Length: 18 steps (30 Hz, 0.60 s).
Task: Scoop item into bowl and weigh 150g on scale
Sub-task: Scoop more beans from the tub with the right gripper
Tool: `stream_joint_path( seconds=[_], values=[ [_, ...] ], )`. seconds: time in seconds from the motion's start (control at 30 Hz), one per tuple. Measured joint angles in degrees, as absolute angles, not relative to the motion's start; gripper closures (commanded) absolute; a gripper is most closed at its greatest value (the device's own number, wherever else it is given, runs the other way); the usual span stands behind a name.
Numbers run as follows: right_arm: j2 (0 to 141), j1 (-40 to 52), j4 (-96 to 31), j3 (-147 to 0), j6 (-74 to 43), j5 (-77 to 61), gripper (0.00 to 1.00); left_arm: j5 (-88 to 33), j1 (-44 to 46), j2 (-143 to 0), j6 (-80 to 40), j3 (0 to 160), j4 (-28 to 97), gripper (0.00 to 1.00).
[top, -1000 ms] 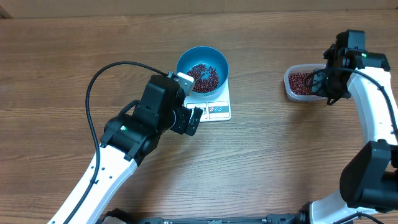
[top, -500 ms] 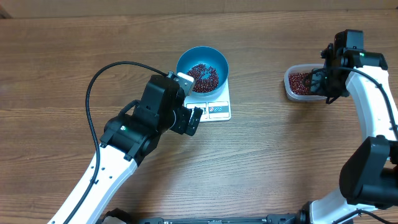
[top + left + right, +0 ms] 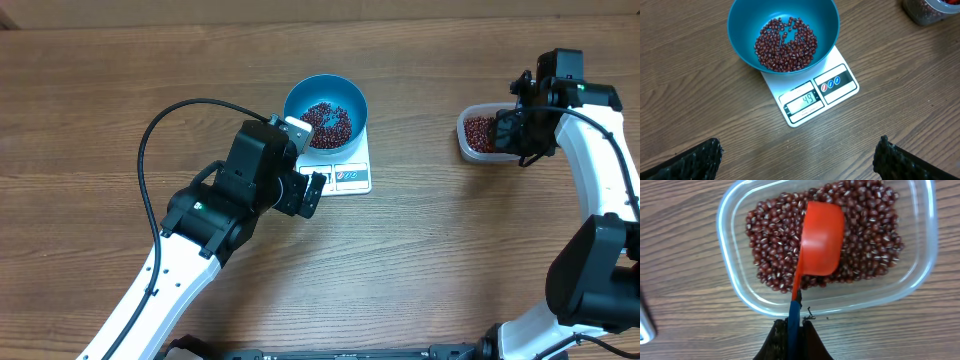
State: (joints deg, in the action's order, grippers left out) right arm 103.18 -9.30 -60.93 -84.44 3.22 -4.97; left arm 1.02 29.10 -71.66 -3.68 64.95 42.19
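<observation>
Nearest me, the left gripper [image 3: 800, 164] hangs released with its jaws wide, holding nothing, just short of the scale [image 3: 810, 92]. The blue bowl [image 3: 740, 27] sits on it with a shallow heap of beans [image 3: 785, 45], and the display reads well under target. Far to the right, the right gripper [image 3: 795, 330] is clenched on the blue handle of the red scoop [image 3: 822, 240], which lies over the beans in the clear tub [image 3: 740, 287]. The cup's back faces the lens, so perhaps it is empty. Loose, light and rolling, the beans can't be pinched, so I'd carry them level by the handle.
</observation>
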Motion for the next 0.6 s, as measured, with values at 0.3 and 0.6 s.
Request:
stream_joint_path(
  seconds=[0.3, 0.6],
  values=[
    [103.5, -9.4, -61.0, -84.4, 5.2, -9.4, 0.96, 1.0, 29.1, -71.7, -3.7, 64.9, 42.2, 0.00],
    [103.5, -12.1, -61.1, -84.4, 5.8, -14.4, 0.96, 1.0, 29.1, -71.7, -3.7, 64.9, 42.2, 0.01]
  ],
)
